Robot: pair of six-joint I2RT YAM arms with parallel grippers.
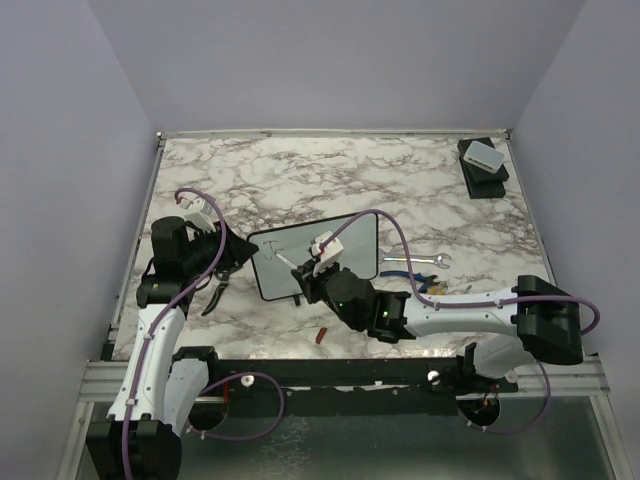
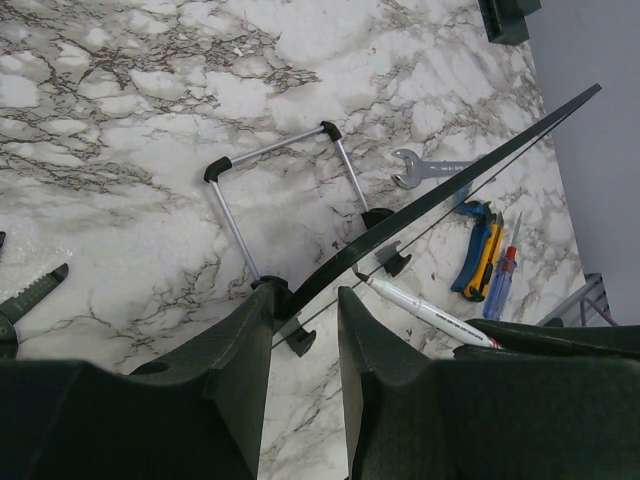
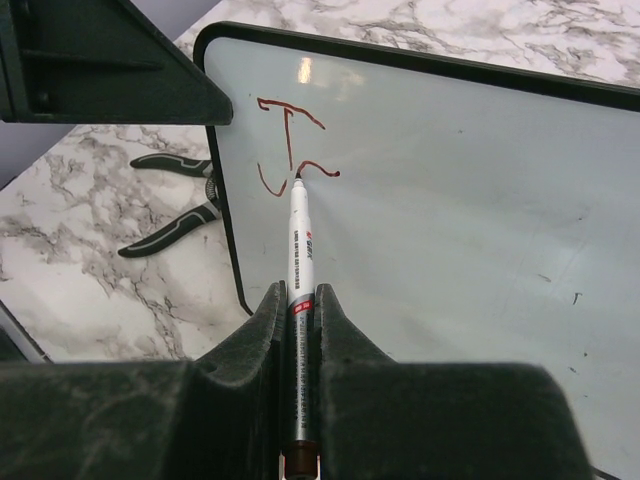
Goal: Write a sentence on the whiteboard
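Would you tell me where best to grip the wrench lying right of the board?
I'd take the wrench by its slim middle shank, coming straight down with jaws across its width: it lies flat on the table, and its heads are wider.

The arms (image 1: 150, 350) were built of white links and black joints; purple cables (image 1: 397, 238) were looped along them.

- The setting was a robotics lab test cell, not a home or a shop.
- A left arm (image 1: 150, 345) and a right arm (image 1: 465, 312) were bolted to an aluminium rail (image 1: 100, 376) at the near edge of a marble-patterned desk (image 1: 400, 180).
- Plain lavender walls (image 1: 330, 60) enclosed the desk on three sides.
- Purple cables (image 1: 392, 232) ran along both arms.
- Test props sat on the desk: a whiteboard (image 1: 275, 280), a wrench (image 1: 420, 262) and pliers (image 1: 215, 292).
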